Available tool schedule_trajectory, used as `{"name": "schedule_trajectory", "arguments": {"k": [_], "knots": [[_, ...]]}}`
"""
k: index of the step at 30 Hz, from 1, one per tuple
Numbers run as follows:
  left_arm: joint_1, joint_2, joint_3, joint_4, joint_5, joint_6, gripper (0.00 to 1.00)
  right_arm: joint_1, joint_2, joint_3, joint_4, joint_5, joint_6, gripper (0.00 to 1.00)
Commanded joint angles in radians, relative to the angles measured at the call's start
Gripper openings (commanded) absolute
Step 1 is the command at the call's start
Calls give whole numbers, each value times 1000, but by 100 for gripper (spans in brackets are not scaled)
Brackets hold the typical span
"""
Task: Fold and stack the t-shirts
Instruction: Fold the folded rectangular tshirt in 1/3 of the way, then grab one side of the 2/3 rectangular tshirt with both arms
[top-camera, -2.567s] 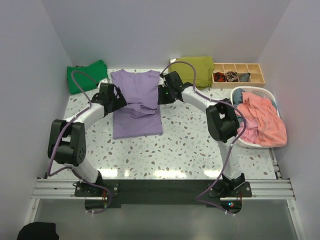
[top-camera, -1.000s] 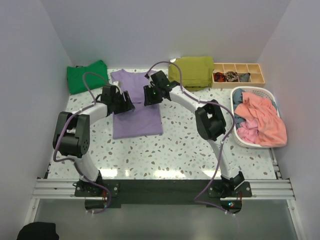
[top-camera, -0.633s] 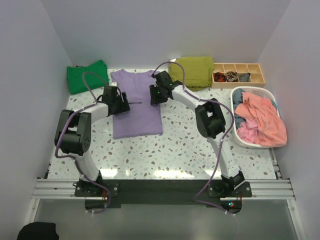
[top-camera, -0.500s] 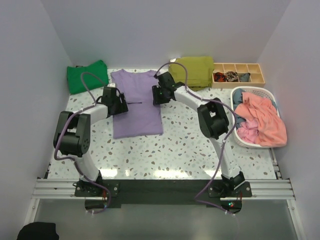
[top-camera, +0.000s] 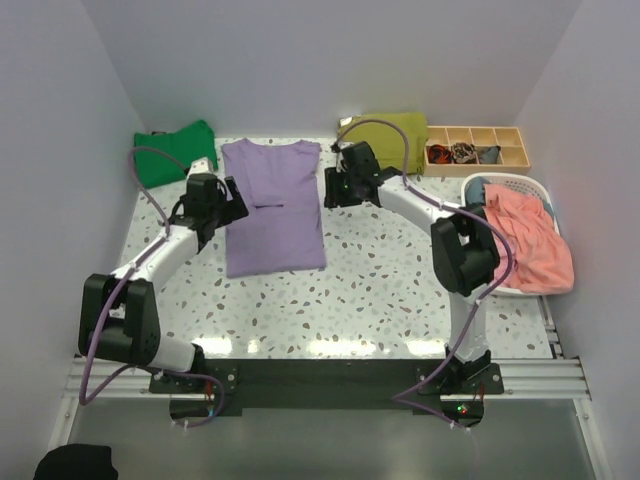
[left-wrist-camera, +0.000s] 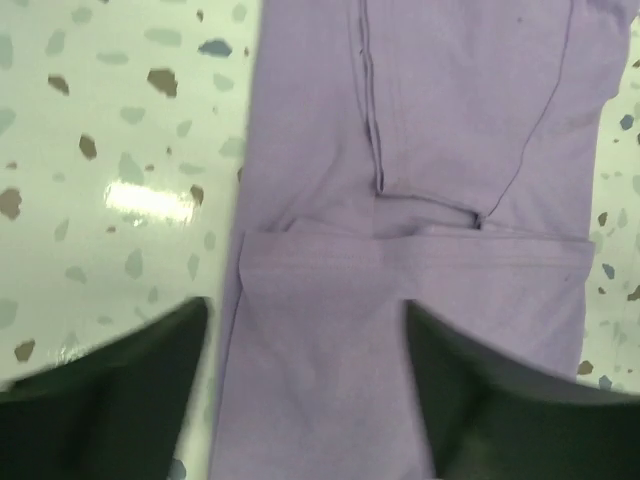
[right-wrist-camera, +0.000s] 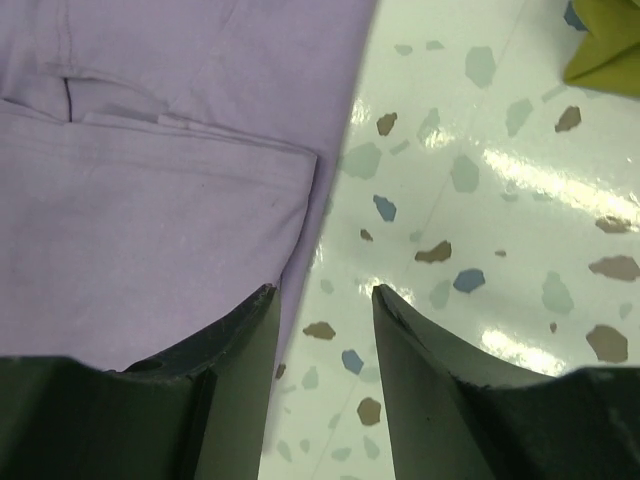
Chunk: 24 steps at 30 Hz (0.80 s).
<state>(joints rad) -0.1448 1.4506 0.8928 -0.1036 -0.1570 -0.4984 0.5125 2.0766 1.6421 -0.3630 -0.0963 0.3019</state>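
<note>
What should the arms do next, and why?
Probably lower and close the left gripper and right gripper on the near corners of the purple t-shirt for a crosswise fold: its sleeves lie folded in, and both open grippers hover by its sides, empty.

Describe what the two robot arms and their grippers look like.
The left arm and right arm have white tubular links joined by bulky black joints, each trailing a thin purple cable. The left gripper and right gripper have dark, tapered fingers.
</note>
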Motion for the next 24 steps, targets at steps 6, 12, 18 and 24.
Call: {"name": "schedule_trajectory", "arguments": {"k": [6,12,18,24], "knots": [[33,-105,-95,-186,-22,-117,100,-8,-186,-267,64,-71,25,46],[108,-203,-156,-238,-38,-141,100,-8,-237,-363,90,-111,40,46],[201,-161,-242,-186,151,-120,100,0,-248,-406,116,-218,95,46],[214,-205,-341,-98,243,-131,100,32,-242,-449,142,-282,131,46]]}}
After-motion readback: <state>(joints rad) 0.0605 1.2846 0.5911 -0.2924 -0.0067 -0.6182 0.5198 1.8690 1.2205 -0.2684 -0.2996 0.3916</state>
